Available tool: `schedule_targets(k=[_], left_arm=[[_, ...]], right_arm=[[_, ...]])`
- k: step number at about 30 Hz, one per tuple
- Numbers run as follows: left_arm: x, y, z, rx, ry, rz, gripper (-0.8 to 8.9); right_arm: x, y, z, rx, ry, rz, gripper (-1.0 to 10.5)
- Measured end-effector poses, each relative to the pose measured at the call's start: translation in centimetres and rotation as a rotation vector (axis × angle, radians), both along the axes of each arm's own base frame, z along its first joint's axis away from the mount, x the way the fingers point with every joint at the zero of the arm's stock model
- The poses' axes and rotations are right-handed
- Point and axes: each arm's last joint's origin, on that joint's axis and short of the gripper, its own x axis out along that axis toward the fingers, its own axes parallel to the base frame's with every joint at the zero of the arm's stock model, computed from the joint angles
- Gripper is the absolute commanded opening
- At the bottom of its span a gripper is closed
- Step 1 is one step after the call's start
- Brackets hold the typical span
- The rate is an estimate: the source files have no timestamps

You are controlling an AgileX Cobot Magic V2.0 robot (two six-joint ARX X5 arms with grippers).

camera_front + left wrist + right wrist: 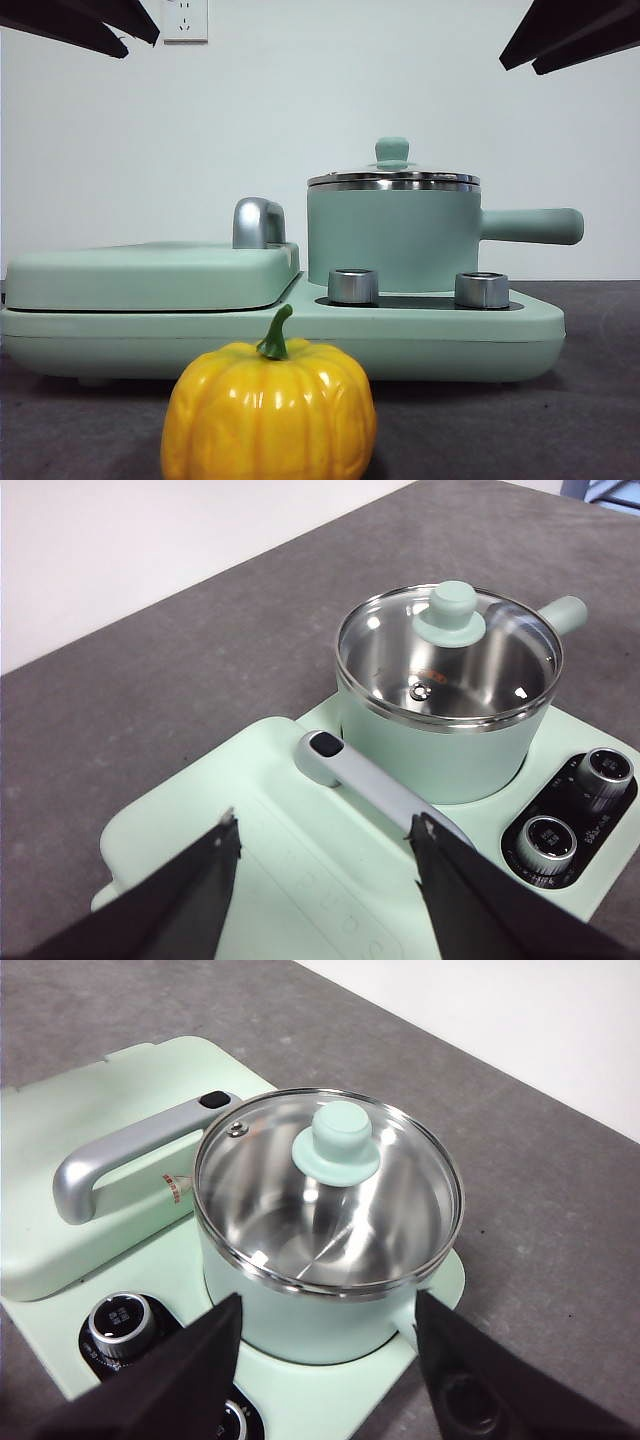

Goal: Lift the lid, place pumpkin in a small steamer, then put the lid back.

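Observation:
The pumpkin [269, 411], glossy yellow-orange with a green stem, sits on the dark table close to the front camera. Behind it the small steamer [392, 238] [440, 755] [310, 1310], a mint green saucepan with a long side handle, stands on the appliance. The glass lid [392, 178] [449, 658] [330, 1195] with its mint knob rests on the pan; the inside looks bare steel. My left gripper [325, 845] hovers open above the griddle cover. My right gripper [328, 1325] hovers open above the near side of the steamer. Neither holds anything.
The wide mint appliance base [300, 335] carries a flat griddle cover [150, 272] [290, 870] with a chrome handle [258, 222] [120, 1155], and two silver dials [353, 285] [481, 290]. A white wall rises behind. Both arms show only as dark tips at the top corners.

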Motion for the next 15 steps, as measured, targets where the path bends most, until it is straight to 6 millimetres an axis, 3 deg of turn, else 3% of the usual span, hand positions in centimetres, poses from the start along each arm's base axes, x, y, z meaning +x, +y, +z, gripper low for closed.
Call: schedule_targets(k=[7,15], left_arm=[[0.8,-0.9,-1.0,0.030,0.039,-0.034,2.80],[2.4,-4.0,-1.7,0.008,-0.013,-0.125,2.80]], right_arm=[[0.0,0.0,0.0,0.010,0.006,-0.005,2.8],[0.1,0.0,0.2,0.022,-0.009,-0.007,2.8]])
